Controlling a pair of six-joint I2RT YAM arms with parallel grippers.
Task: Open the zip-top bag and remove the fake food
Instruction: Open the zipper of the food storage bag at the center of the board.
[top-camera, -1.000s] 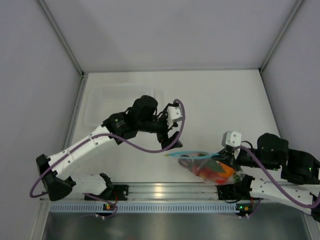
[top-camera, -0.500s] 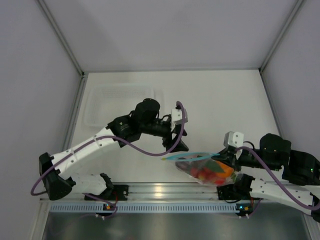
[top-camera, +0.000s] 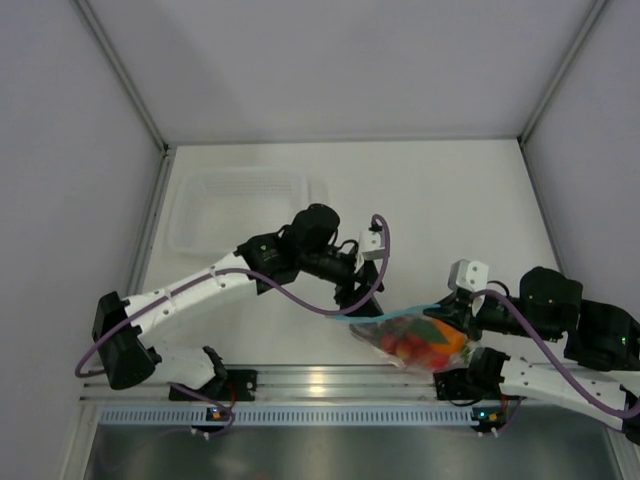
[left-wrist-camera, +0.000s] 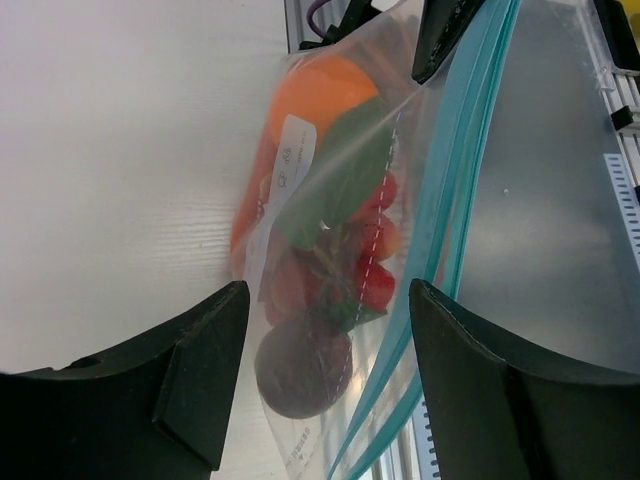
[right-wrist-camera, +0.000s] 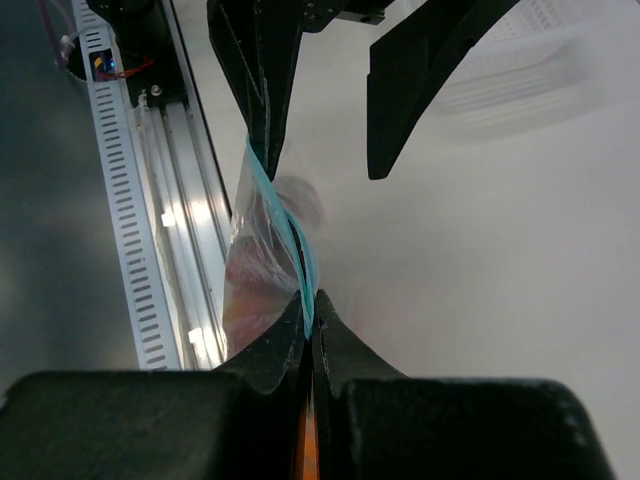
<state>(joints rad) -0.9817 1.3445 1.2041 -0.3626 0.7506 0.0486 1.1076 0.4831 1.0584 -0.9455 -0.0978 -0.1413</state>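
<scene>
Since a second ago the left arm (top-camera: 200, 290) has swung right and down toward the bag, uncovering more of the tray, and the left jaws have narrowed from their widest spread.

At the upper left of the overhead view a clear, rigid, rectangular plastic tray (top-camera: 190, 215) lies on the white table (top-camera: 440, 210). The left arm reaches from the lower left to just right of centre. The left jaws are partly open and hold nothing. In the left wrist view their black fingers (left-wrist-camera: 190, 380) stand on either side of the bag's end, the right-hand one just beside the teal-blue zip strip (left-wrist-camera: 455, 190); whether it touches, I cannot tell.

Right of centre, low in the overhead view, the small clear soft plastic zip-top bag (top-camera: 385, 333) hangs just above the aluminium rail (top-camera: 320, 380), its strip uppermost. The fake food (top-camera: 425, 345) is all inside it: a plastic orange (left-wrist-camera: 315, 95), a green leaf (left-wrist-camera: 335, 190), red pieces (left-wrist-camera: 375, 285) and a dark round piece (left-wrist-camera: 300, 365).

At the lower right, the right arm (top-camera: 560, 310) points left. The right jaws are closed tight on the strip at the bag's right end.
</scene>
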